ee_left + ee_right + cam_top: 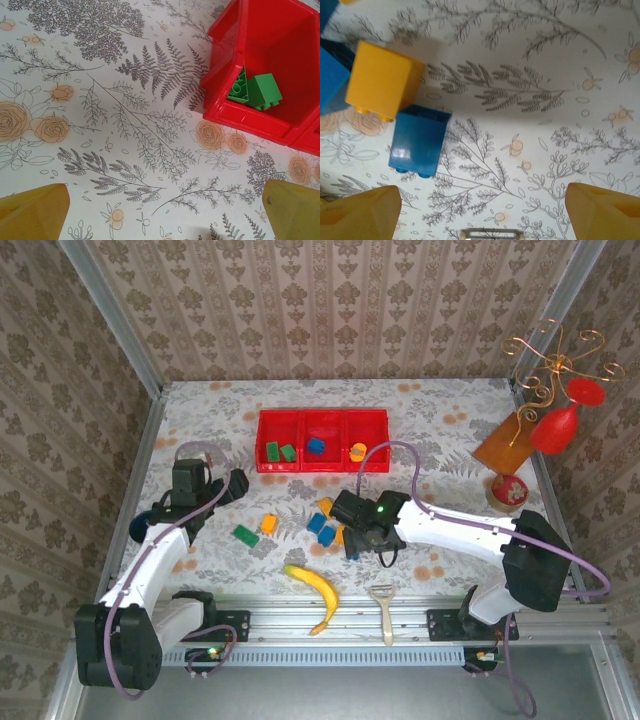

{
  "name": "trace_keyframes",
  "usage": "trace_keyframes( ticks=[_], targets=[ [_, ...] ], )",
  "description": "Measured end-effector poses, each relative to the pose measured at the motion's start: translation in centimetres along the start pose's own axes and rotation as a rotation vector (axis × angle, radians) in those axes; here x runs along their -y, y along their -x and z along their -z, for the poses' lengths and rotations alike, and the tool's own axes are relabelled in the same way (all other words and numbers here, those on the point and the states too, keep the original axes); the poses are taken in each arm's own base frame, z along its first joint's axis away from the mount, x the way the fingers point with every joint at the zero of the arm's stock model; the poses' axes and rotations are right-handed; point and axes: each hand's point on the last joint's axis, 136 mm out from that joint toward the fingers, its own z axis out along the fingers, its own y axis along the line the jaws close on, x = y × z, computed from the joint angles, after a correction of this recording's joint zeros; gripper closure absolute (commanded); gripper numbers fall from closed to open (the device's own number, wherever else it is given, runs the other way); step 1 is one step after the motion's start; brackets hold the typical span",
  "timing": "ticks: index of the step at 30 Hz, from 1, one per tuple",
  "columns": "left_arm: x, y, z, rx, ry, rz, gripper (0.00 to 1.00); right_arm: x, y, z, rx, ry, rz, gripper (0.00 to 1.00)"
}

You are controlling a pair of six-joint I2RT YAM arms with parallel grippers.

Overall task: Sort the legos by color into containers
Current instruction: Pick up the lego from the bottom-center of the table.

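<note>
- At the far middle of the table: a red tray with three compartments, holding two green bricks on the left, one blue brick in the middle and one orange brick on the right, so one colour to each.
- In front of the tray, loose on the cloth: a cluster of blue and orange bricks, plus a lone green brick and a lone orange brick off to the left.
- Beside that cluster: the right claw, released and empty, hanging low with a loose blue brick and a loose orange brick just ahead and off to one side. Probably lining up for a pick.
- Near the tray's left end: the left claw, spread wide and gripping nothing, facing the green compartment. Likely parked there to serve the green side.
- Calls for a sideways shift of the right claw before closing, with only bare cloth between its fingers.
</note>
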Motion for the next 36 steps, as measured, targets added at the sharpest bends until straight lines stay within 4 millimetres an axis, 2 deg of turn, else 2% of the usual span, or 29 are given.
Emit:
trace_keyframes(
  ticks=[13,36],
  targets=[
    [0.0,0.0,0.0,-0.002,0.001,0.000,0.00,-0.7,-2.2,-1.2,-0.037,0.021,0.000,0.16],
    [0.0,0.0,-0.4,-0.002,0.000,0.001,0.00,-1.6,-2.3,-1.3,-0.020,0.057,-0.008,0.16]
  ],
)
